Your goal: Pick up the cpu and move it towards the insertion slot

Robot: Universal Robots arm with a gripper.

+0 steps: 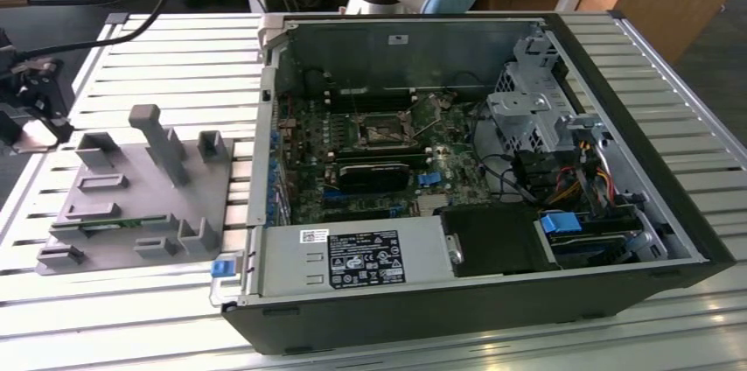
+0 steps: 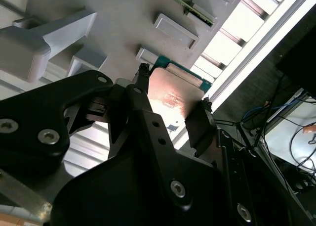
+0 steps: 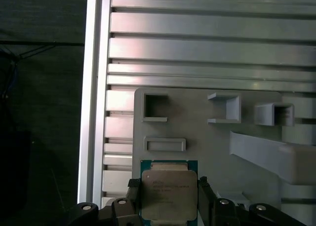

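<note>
Gripping is applied across the cpu (image 3: 169, 199). The gripper (image 3: 168, 185) has its two fingers (image 3: 133, 187) closed against opposite side edges of the cpu, and nothing else is held. The cpu is located over one corner of the grey fixture (image 3: 212, 147), near the edge that borders the slatted table (image 3: 197, 38). The cpu is lifted clear of the fixture.

The cpu is judged to be light, thin and stiff. Its smooth metal top is likely to be slippery, and its underside is likely to be fragile. Contact is therefore best kept to the side edges, with moderate force and the cpu held level.

In the exterior view, the insertion slot (image 1: 380, 132) is seen on the board inside the open computer case (image 1: 653, 126), well apart from the fixture and towards the exterior view's right. In the first wrist view, the cpu's top is presented squarely, with a green rim along its far side. In the second wrist view, the same grip is shown obliquely, with the fingertips bracketing the reflective top.
</note>
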